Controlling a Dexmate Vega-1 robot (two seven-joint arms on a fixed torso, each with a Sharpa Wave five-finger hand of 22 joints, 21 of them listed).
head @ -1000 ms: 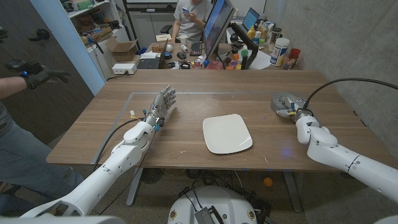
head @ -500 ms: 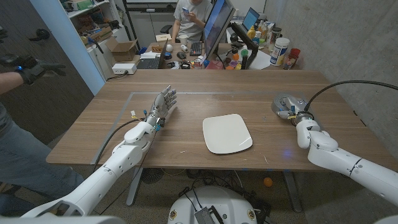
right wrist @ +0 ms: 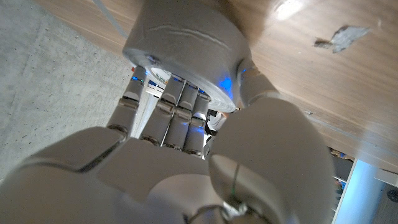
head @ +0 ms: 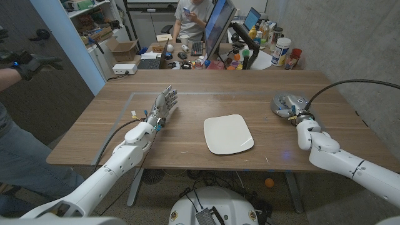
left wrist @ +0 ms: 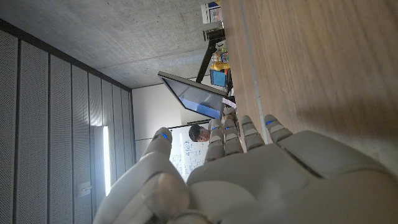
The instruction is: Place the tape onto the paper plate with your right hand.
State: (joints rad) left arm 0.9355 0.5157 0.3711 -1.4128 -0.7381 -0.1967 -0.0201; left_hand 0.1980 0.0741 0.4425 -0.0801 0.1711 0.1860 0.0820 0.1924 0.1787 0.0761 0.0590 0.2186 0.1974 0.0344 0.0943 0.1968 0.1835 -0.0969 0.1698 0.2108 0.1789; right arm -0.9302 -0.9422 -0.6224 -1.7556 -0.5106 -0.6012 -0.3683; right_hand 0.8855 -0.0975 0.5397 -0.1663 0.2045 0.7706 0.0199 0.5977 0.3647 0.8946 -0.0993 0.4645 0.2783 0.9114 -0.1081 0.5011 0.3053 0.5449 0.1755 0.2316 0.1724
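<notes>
Wood-grain brown, the worktop (head: 187,147) is smooth and matte, with straight edges and squared corners. Toward its left side the left hand (head: 164,106) hovers edge-down, pale grey plastic with jointed fingers apart and straight, holding nothing; bare wood lies all around it. Near the middle, closer to the front edge, sits the paper plate (head: 228,134), white, shallow, a rounded square with a soft raised rim and open board on every side. Well apart from it, by the right edge, the right hand (head: 294,109) wraps its fingers around the tape (head: 287,102), a thick grey roll with a smooth curved wall. Between plate and tape the surface is bare.
</notes>
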